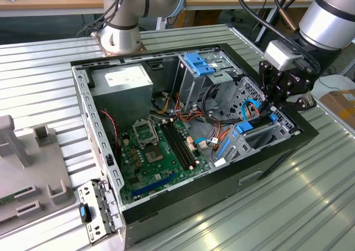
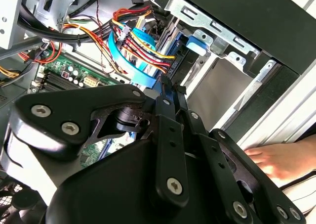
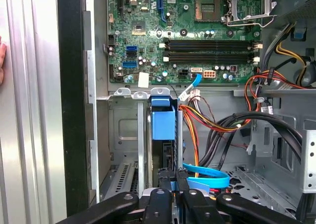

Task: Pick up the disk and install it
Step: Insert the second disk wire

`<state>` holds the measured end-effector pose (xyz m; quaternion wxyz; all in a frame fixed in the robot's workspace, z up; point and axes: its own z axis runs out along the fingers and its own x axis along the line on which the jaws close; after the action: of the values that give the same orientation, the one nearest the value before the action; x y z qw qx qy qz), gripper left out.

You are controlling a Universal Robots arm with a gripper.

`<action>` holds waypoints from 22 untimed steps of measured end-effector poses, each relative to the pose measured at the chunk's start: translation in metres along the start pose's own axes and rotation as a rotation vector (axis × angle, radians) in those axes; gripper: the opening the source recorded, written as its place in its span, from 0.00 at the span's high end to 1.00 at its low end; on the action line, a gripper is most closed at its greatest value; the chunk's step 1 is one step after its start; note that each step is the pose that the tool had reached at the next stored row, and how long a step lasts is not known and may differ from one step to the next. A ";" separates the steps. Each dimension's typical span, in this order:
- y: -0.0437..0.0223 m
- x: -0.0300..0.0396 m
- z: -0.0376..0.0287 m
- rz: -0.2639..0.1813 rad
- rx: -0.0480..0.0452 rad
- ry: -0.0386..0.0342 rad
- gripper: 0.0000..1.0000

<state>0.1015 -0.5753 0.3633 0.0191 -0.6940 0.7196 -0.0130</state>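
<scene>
The black multi-link gripper (image 1: 272,104) hung low over the far right corner of the open black desktop computer case (image 1: 183,204) in the exterior view, down among the grey sheet-metal drive bays (image 1: 260,140). In the first wrist view its fingers (image 3: 168,177) stood narrow, pressed close together on the edge of the disk (image 3: 163,135), a flat silver-grey hard drive in a bright blue plastic carrier rail that stood on edge in a vertical slot of the grey bay, just beside the green motherboard (image 3: 187,31). In the second wrist view the gripper (image 2: 168,93) met the same blue-framed disk (image 2: 197,42) deep in the bay, with a light blue flat data cable (image 2: 136,68) and a bundle of red, yellow and orange wires (image 2: 143,51) just beside it. In the exterior view the grey power-supply box with a white label (image 1: 125,82) sat at the far left of the case, and a blue plastic bracket (image 1: 198,65) topped the tall grey cage near the far middle. The case rested on a ribbed metal tabletop (image 1: 310,195). A person's hand (image 2: 279,162) lay on that tabletop just outside the case wall.
</scene>
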 end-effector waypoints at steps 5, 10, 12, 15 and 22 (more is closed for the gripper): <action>-0.0001 0.0012 0.0000 0.000 0.0000 -0.0002 0.84; -0.0001 0.0023 0.0000 0.000 0.0000 -0.0001 0.84; -0.0001 0.0031 0.0000 0.000 0.0000 -0.0001 0.84; -0.0001 0.0033 0.0000 0.000 0.0000 -0.0001 0.84; -0.0002 0.0053 -0.0001 0.000 0.0000 -0.0001 0.84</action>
<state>0.1015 -0.5806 0.3633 0.0191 -0.6940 0.7196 -0.0130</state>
